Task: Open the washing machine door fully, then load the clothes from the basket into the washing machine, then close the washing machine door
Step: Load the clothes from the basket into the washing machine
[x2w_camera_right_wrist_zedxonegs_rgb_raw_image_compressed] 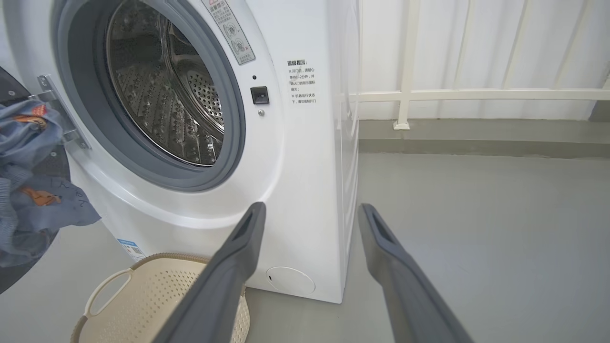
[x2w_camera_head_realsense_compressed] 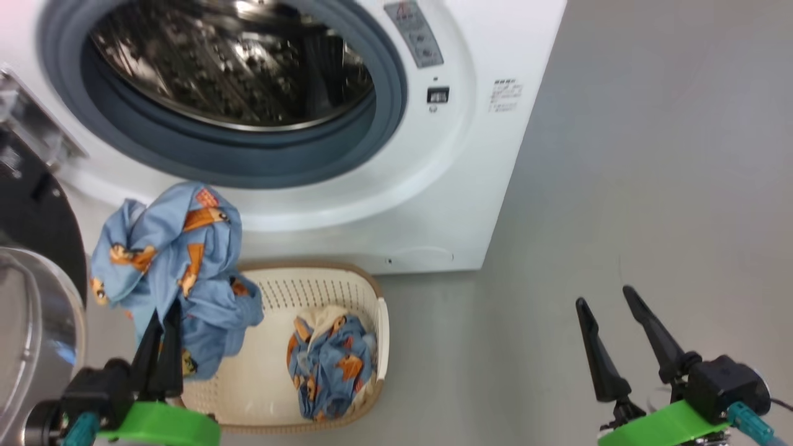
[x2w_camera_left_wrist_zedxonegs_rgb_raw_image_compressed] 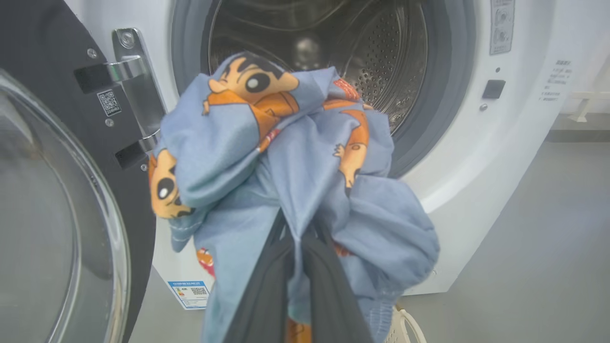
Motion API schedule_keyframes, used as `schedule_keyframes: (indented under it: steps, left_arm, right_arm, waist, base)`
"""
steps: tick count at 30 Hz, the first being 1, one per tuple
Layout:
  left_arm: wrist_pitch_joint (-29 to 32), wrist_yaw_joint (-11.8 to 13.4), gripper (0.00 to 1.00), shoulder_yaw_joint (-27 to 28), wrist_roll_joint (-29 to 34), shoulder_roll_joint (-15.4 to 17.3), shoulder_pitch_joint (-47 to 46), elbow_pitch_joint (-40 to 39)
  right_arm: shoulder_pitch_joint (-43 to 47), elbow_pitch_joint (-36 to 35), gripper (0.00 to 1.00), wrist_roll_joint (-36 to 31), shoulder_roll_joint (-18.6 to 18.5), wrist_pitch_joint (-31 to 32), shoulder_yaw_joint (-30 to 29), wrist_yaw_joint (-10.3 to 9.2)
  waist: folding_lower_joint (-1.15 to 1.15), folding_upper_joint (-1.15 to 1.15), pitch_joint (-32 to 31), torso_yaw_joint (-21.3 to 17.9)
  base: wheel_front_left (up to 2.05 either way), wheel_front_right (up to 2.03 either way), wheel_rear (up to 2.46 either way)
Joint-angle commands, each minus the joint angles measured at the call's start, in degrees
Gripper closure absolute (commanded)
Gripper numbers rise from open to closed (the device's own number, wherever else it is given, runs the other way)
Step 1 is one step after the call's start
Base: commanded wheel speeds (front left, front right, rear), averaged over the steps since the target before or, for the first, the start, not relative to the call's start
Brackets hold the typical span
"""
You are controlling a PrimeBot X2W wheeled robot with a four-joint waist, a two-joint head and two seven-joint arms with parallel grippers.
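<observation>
Washing machine (x2w_camera_head_realsense_compressed: 483, 155) on grey floor (x2w_camera_head_realsense_compressed: 650, 186)

Folds of the light blue cloth printed with orange-brown cartoon figures (x2w_camera_left_wrist_zedxonegs_rgb_raw_image_compressed: 305, 157) swallow the pinched-together tips of the left gripper (x2w_camera_left_wrist_zedxonegs_rgb_raw_image_compressed: 298, 247) and cover one edge of the small blue label sticker (x2w_camera_left_wrist_zedxonegs_rgb_raw_image_compressed: 188, 293). In the head view the big white front-loading washing machine (x2w_camera_head_realsense_compressed: 433, 204) is cut off at the top, its round black-rimmed glass door (x2w_camera_head_realsense_compressed: 37, 223) at the left edge, and the grey block of print (x2w_camera_head_realsense_compressed: 505, 96) is too small to read. The cream perforated plastic basket (x2w_camera_head_realsense_compressed: 372, 291) has its near left corner hidden behind that gripper's green mount (x2w_camera_head_realsense_compressed: 164, 424).
</observation>
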Motion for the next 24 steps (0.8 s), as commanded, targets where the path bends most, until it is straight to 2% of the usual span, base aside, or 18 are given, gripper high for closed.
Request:
schedule_keyframes:
  steps: [1, 14, 24]
  left_arm:
    - [-0.4, 0.7, 1.00, 2.5, 0.0, 1.6, 1.2, -3.4]
    - [-0.4, 2.4, 1.00, 4.2, -0.8, 1.4, 12.6, -10.9]
    - [-0.4, 2.8, 1.00, 3.6, -1.2, 0.8, 13.8, -11.7]
  right_arm:
    - [0.9, -1.0, 0.00, 0.4, 0.1, -0.3, 1.4, 0.08]
    - [4.5, -1.3, 0.00, 0.0, 0.7, -0.3, 1.7, 0.08]
    - [5.0, -1.5, 0.00, -0.1, 0.5, -0.3, 1.4, 0.08]
  waist:
    - [0.00, 0.00, -4.7, -0.5]
    - [0.00, 0.00, -10.3, -3.2]
    - [0.00, 0.00, -10.2, -3.6]
  base:
    - [0.00, 0.00, 0.00]
    - [0.00, 0.00, 0.00]
    - [0.00, 0.00, 0.00]
